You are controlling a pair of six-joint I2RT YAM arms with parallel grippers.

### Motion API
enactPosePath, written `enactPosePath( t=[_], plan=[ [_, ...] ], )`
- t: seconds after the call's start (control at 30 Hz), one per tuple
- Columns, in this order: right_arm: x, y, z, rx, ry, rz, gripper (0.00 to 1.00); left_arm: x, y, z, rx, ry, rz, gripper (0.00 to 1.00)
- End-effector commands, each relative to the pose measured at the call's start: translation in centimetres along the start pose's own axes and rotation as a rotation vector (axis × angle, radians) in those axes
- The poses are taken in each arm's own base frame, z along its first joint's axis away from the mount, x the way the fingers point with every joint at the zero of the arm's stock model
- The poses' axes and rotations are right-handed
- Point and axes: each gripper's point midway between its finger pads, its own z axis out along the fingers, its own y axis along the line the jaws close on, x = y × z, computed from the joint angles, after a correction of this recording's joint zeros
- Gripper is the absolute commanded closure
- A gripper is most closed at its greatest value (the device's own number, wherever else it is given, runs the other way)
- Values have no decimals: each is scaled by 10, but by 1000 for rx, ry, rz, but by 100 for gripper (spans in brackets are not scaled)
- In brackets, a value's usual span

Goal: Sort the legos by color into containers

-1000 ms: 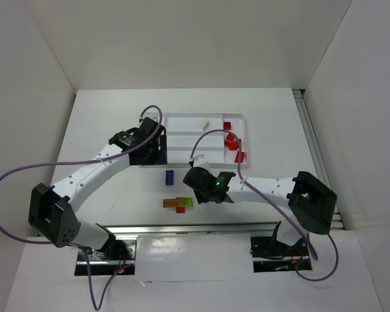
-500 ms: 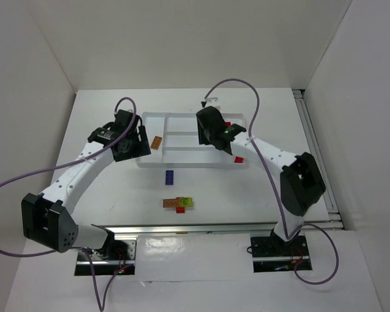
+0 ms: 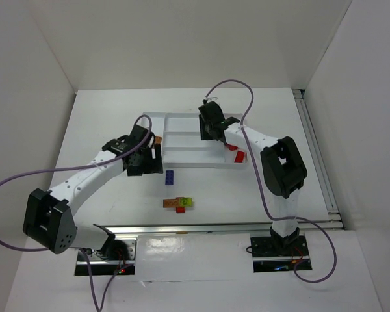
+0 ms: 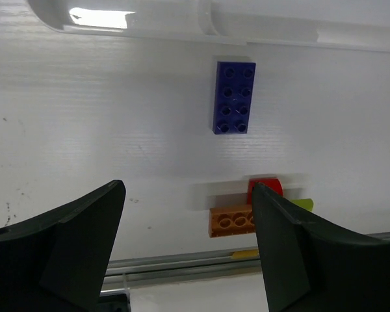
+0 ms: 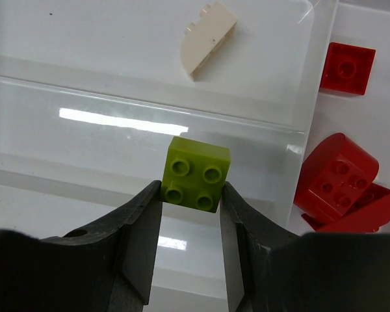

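My right gripper (image 5: 191, 192) is shut on a lime green lego (image 5: 196, 173) and holds it above a middle slot of the white tray (image 5: 149, 104). In the top view it (image 3: 212, 130) hangs over the tray (image 3: 182, 161). A cream lego (image 5: 208, 39) lies in the far slot. Red legos (image 5: 341, 182) fill the right end section (image 3: 236, 152). My left gripper (image 4: 188, 195) is open and empty, just in front of the tray's left part (image 3: 151, 162). A blue-purple lego (image 4: 234, 97) lies on the table ahead of it (image 3: 171, 177). An orange-brown lego (image 4: 233, 220), a red one (image 4: 265, 188) and a green sliver (image 4: 302, 203) cluster nearer me.
An orange-brown lego (image 3: 157, 140) lies in the tray's left end section. The cluster of loose legos (image 3: 179, 203) sits near the metal rail (image 3: 195, 227) at the table's front edge. White walls close in the table on three sides.
My right gripper carried the lime green lego from the table up over the tray. My left gripper stayed near the tray's left end, close to the blue-purple lego.
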Motion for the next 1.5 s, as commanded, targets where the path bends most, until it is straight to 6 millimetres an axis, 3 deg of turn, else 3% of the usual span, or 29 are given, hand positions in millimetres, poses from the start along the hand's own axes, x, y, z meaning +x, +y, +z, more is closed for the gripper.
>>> enactPosePath(
  t=[0.0, 0.2, 0.3, 0.37, 0.47, 0.6, 0.8, 0.97, 1.2, 1.23, 1.3, 1.37, 1.47],
  plan=[
    [-24, 7, -1, -34, -62, 20, 62, 3, -18, 12, 47, 16, -27, 11],
    [-16, 7, 1, -39, -42, 24, 49, 19, -30, 32, 31, 42, -13, 5],
    [-18, 9, -2, -50, -48, 26, 33, 20, -35, 40, 34, 44, -28, 2],
    [-20, 7, -7, -41, -50, 26, 32, 16, -41, 44, 55, 33, -30, 1],
    [-34, 1, -29, -32, -94, 37, 32, 17, -48, 53, 66, 48, 0, 1],
    [-42, -14, -55, -12, -133, 54, 32, 17, -44, 70, 7, 49, 14, 1],
    [-30, -38, -84, 35, -140, 71, 30, 26, -40, 90, -73, 57, 37, 12],
    [-14, -52, -90, 63, -114, 68, 30, 30, -39, 98, -114, 51, 44, 22],
    [-7, -61, -94, 83, -107, 71, 30, 32, -41, 106, -158, 31, 71, 33],
    [-7, -61, -94, 83, -107, 71, 30, 34, -39, 109, -166, 40, 74, 41],
    [-3, -62, -93, 86, -98, 68, 30, 33, -45, 107, -157, 34, 71, 49],
    [0, -65, -94, 97, -98, 67, 30, 36, -45, 106, -173, 23, 108, 50],
    [9, -70, -92, 116, -80, 52, 30, 28, -51, 89, -176, -13, 139, 55]
  ],
)
